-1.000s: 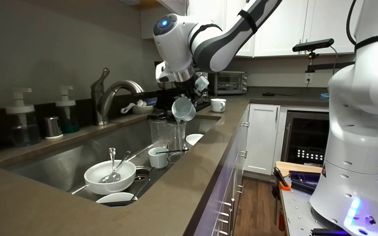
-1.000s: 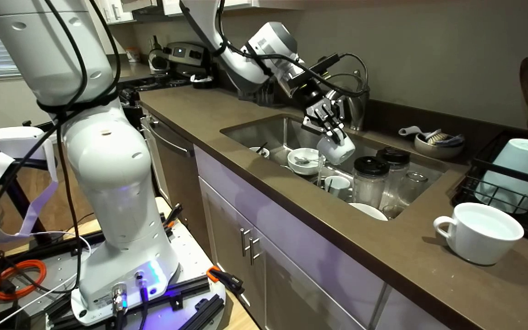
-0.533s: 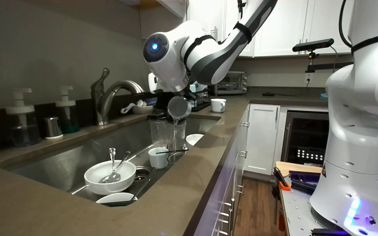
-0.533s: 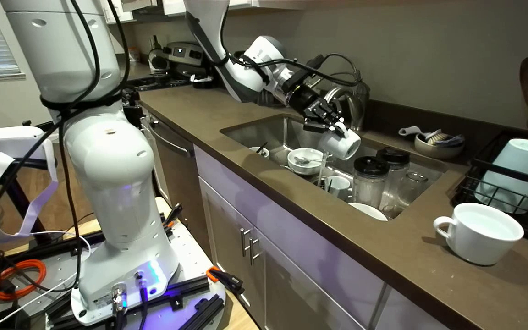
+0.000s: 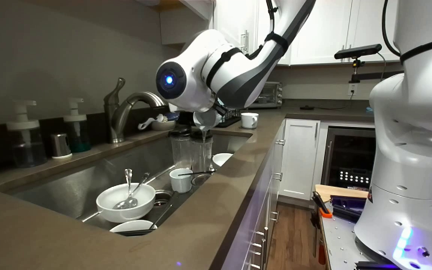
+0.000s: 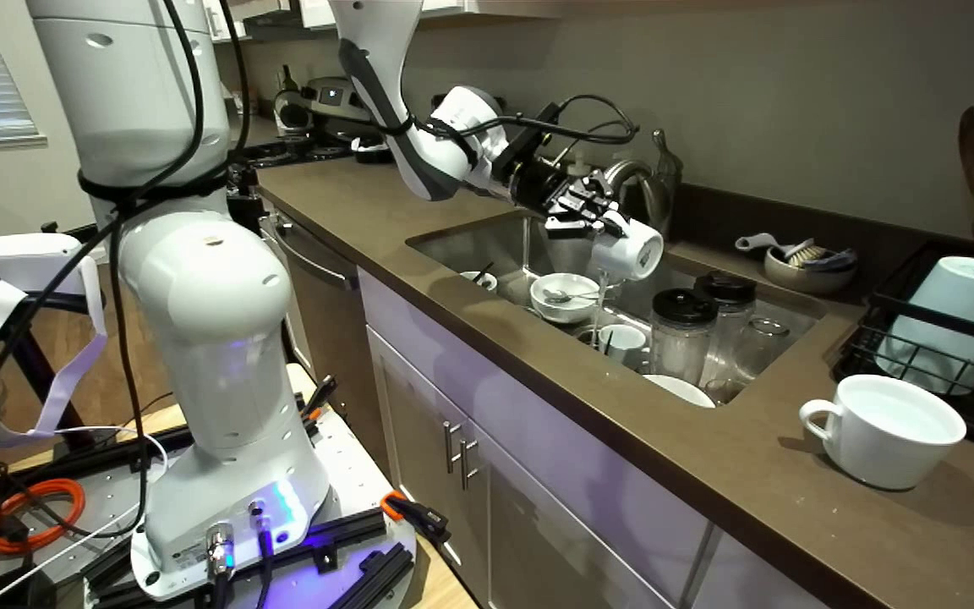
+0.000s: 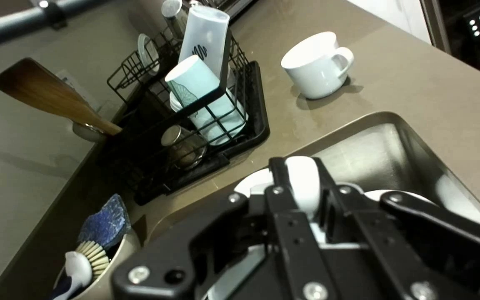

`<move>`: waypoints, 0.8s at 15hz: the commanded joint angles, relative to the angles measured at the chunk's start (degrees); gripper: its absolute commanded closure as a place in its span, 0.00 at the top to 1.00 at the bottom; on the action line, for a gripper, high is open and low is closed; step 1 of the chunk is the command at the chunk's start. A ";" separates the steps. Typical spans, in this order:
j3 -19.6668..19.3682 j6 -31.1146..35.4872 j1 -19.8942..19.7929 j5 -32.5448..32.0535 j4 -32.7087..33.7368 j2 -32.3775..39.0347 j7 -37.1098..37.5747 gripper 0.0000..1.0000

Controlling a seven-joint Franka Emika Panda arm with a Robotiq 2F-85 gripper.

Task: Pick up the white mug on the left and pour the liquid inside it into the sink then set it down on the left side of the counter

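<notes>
My gripper (image 7: pixel 301 166) is shut on the handle of the white mug (image 6: pixel 632 250), which shows as a white loop between the fingers in the wrist view. In an exterior view the tilted mug (image 5: pixel 207 120) hangs over the stainless-steel sink (image 5: pixel 62 187), clear of the dishes. A thin stream of liquid (image 5: pixel 204 136) falls from its rim into the sink, near the jars and the small cup; it also shows in an exterior view (image 6: pixel 599 298). The dark grey-brown counter (image 6: pixel 352 203) surrounds the sink. Most of the mug is hidden behind the gripper in the wrist view.
A similar white mug (image 6: pixel 889 436) stands on the counter beside the black dish rack (image 7: pixel 261 108). The sink holds a bowl with spoons (image 5: pixel 126 204), a small cup (image 5: pixel 181 180) and lidded jars (image 6: pixel 683 338). The faucet (image 5: pixel 116 120) stands behind the sink.
The wrist has dropped and rolled, tipping the mug further, so its base faces more sideways in an exterior view. The mug stays above the sink. The stream falls throughout.
</notes>
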 commanded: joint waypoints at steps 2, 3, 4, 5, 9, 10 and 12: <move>1.33 -7.68 1.41 -2.12 0.51 2.16 6.16 0.04; 1.54 -8.66 1.66 -2.44 0.45 2.63 7.07 0.04; 1.77 -9.57 1.82 -2.65 0.45 3.04 7.87 0.04; 1.96 -10.26 2.06 -2.76 0.45 3.35 8.51 0.04; 3.00 -12.89 3.11 -2.50 0.50 4.70 11.17 0.04; 3.25 -13.43 3.33 -2.48 0.48 4.95 11.72 0.04; 3.59 -13.68 3.52 -1.87 0.49 4.91 12.43 0.04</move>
